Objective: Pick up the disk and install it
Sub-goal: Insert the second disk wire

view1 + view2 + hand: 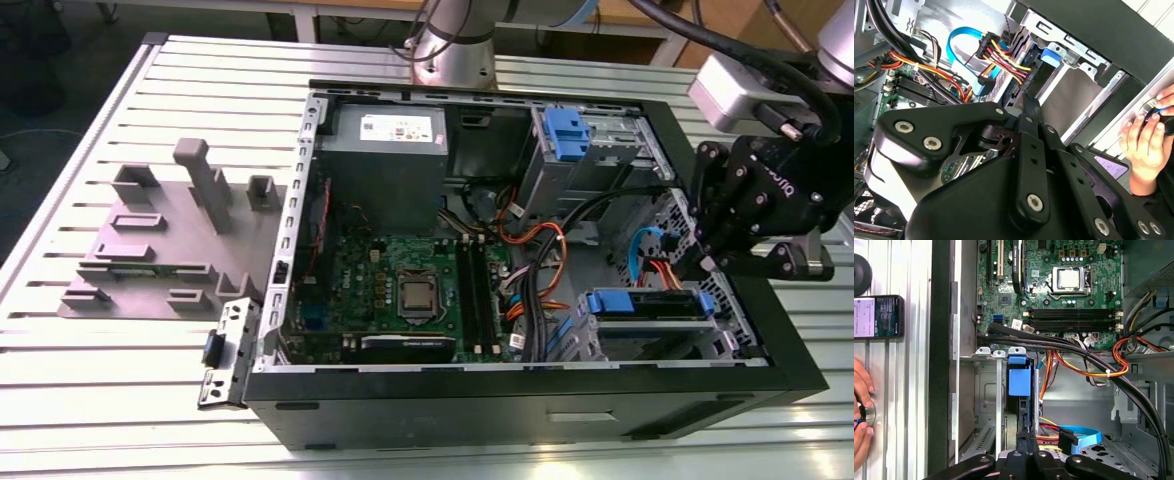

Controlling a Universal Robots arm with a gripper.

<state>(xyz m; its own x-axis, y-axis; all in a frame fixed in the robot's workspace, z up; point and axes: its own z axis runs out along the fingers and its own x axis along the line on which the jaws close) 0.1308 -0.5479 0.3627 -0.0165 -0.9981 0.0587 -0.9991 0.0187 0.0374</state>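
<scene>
The gripper [697,262] is hanging over the open computer case [534,400] at the exterior view's right, its black fingers reaching down toward the drive cage [654,335] in the case's near right corner. The disk [650,303] is sitting in that cage, showing as a blue carrier frame with a dark edge along its top, and the fingertips are standing just beside its end, at the side toward the case wall. In the first wrist view the blue tab of the disk [1019,377] is lying straight ahead of the gripper [1026,442] — the thin dark edge running from the tab down toward the fingertips. In the second wrist view the fingers [1030,112] are appearing drawn together to a narrow point, with the disk [1050,54] beyond them, but whether they are clamped on its edge or merely beside it cannot be told. A person's hand [1145,145] is resting on the ribbed table [120,380] beside the case — a phone [879,316] is lying near it. Inside the case, the motherboard [400,285] and bundled cables [534,250] are lying exposed.
</scene>
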